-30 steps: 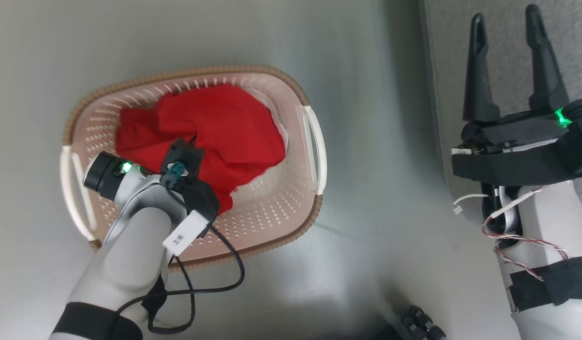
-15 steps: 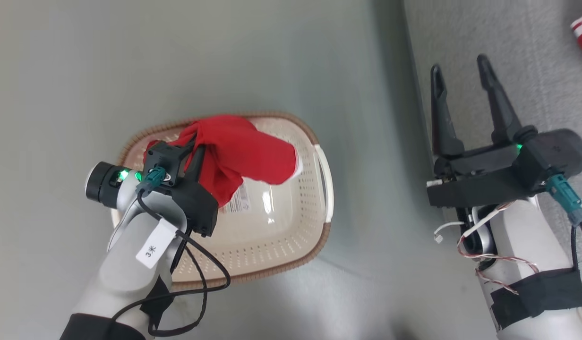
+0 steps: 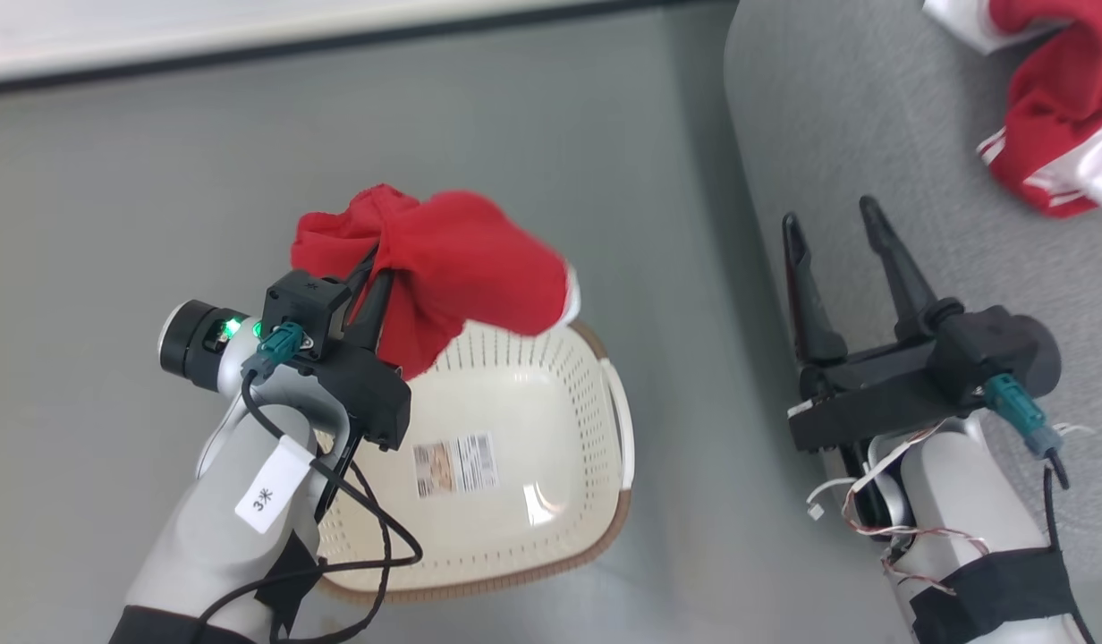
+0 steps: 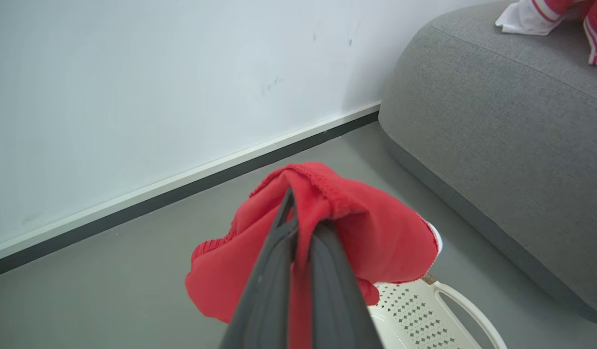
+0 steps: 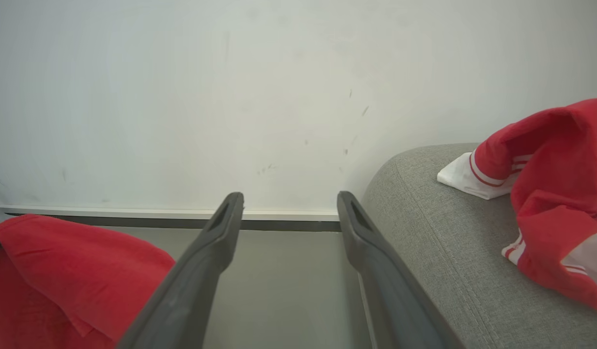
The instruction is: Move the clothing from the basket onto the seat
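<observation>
Two pieces of clothing are showing apart. The left gripper (image 3: 372,277) is pinching the plain red garment (image 3: 461,268), its fingers closed tight on the cloth. The garment is hanging in the air just over the far left part of the basket (image 3: 551,394), which is standing on the grey floor (image 3: 157,179). The jersey (image 3: 1052,134) is lying crumpled on the seat (image 3: 873,116) at the far right. The right gripper (image 3: 828,212) is hovering over the seat's left edge, fingers spread wide and gripping nothing.
</observation>
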Controlling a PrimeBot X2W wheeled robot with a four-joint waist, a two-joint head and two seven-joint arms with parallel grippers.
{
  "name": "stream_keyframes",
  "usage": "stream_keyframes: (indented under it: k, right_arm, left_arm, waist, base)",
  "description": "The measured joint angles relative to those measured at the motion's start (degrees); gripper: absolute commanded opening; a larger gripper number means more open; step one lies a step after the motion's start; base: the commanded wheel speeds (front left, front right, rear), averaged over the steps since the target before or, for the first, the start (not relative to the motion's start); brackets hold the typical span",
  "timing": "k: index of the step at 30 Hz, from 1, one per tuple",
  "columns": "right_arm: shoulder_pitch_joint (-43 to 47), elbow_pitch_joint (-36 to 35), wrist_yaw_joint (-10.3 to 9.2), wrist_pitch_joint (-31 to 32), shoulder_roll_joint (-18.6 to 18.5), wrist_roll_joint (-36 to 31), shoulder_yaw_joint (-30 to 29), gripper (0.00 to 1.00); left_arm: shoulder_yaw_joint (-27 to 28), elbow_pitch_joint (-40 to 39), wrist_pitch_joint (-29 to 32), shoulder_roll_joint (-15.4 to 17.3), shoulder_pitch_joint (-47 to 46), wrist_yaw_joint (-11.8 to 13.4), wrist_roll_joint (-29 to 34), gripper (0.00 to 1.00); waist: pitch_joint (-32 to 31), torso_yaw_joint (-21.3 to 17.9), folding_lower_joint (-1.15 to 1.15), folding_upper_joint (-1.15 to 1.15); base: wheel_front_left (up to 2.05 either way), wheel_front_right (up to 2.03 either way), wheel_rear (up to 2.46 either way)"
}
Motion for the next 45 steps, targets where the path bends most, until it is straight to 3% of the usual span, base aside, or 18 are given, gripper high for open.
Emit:
stream_keyframes:
  k: [30,45]
  right_arm:
    - [12.5,7.9,3.15,0.0,0.8,2.0,6.0,1.0]
    - [10.7,9.9,5.19,0.0,1.0,1.8,17.4,1.0]
  left_arm:
    - [-5.7,-8.8,2.3,-2.0,9.5,-0.9,-7.4,0.0]
    - [-7.1,-16.7,7.2,-2.1,11.4,-1.0,-9.6,0.0]
  waist:
    - [-25.5,0.4,0.0,0.0]
    - [-30.3,0.6,0.01,0.0]
  base:
    - [0.0,0.0,0.0]
    - [0.0,0.0,0.0]
